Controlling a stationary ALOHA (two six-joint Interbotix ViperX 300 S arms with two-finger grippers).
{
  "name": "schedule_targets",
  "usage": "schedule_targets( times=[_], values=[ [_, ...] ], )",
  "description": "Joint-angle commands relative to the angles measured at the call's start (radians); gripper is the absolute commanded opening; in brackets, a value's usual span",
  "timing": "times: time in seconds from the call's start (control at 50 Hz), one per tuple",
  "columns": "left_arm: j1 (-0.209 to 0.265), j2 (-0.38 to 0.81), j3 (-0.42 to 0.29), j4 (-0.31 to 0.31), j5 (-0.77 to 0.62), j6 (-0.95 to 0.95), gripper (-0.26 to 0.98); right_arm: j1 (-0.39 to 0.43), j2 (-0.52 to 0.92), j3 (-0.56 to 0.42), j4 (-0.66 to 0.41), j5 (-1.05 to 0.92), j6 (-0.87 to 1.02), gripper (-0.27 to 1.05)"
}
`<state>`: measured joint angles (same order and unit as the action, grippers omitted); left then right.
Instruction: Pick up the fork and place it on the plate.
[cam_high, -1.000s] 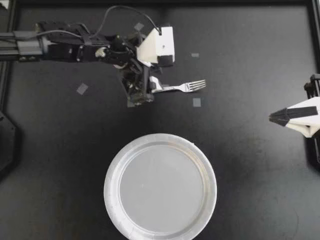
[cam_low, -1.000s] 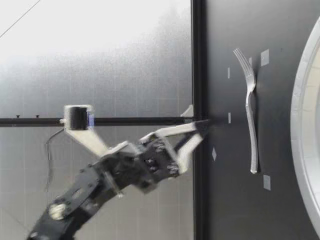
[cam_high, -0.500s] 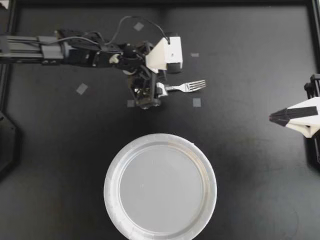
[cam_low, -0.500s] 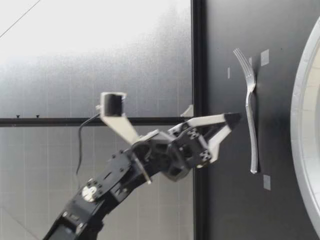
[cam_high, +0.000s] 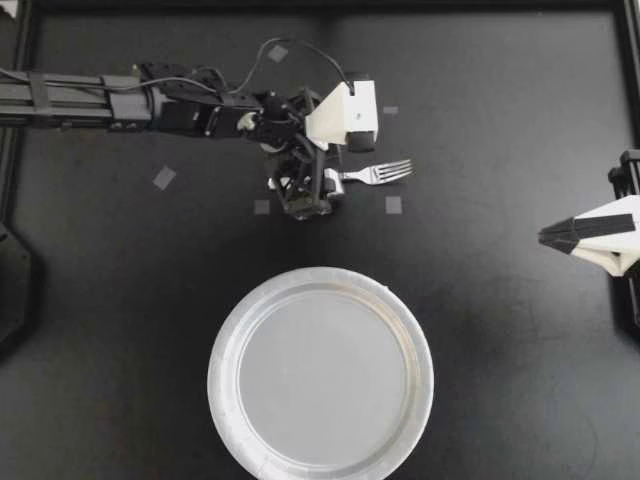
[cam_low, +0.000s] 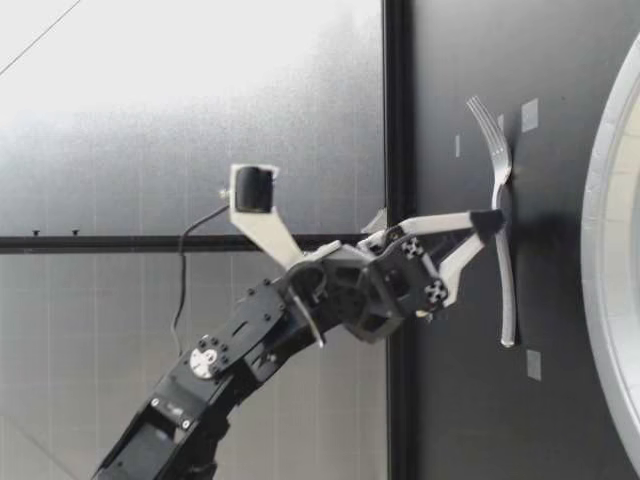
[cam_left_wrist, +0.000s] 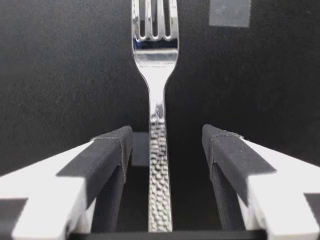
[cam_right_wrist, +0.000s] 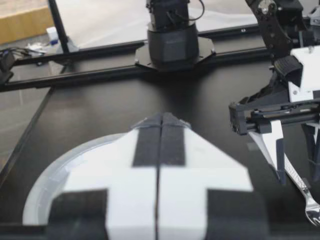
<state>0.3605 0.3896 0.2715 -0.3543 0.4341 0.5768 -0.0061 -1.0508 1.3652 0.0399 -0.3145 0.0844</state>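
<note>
The fork (cam_high: 385, 172) is laid flat on the table (cam_high: 500, 380), beyond the plate (cam_high: 217, 375), tines to the right. Its handle is straddled, untouched, by the left gripper (cam_high: 306, 190), fingers spread apart. The right gripper (cam_high: 545, 235) is seen closed at the right edge.

Layout of fork, plate and grippers on the worktop

The fork (cam_high: 385, 172) lies on the worktop (cam_high: 500, 380), left of the plate (cam_high: 222, 340) as the low camera sees it, tines toward my right. The left gripper (cam_high: 322, 183) straddles its handle without touching. The right gripper (cam_high: 545, 236) sits far right, well apart.
</note>
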Motion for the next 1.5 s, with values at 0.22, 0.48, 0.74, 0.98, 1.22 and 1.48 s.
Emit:
schedule_targets(
  times=[0.22,0.48,0.74,0.98,1.22,1.48],
  values=[
    [-0.002,-0.003,-0.031,-0.003,-0.008,0.003,0.50,0.003,0.003,-0.009,0.002,-0.003,0.002,-0.04],
    [-0.002,0.006,-0.032,-0.003,-0.014,0.003,0.19,0.003,0.003,-0.009,0.000,-0.002,0.002,-0.04],
    [-0.002,-0.023,-0.031,-0.003,-0.003,0.000,0.04,0.003,0.003,-0.012,0.002,-0.003,0.000,-0.04],
    [-0.057,-0.247,-0.031,-0.002,0.115,0.032,0.04,-0.046,0.025,-0.046,0.000,0.014,-0.006,0.01],
    [-0.164,-0.453,-0.008,-0.002,-0.204,0.048,0.04,-0.069,0.051,-0.130,-0.038,0.021,-0.041,0.44],
    [-0.247,-0.511,0.114,-0.002,-0.798,0.026,0.04,-0.071,0.144,-0.239,-0.048,-0.032,-0.192,0.69]
  ],
)
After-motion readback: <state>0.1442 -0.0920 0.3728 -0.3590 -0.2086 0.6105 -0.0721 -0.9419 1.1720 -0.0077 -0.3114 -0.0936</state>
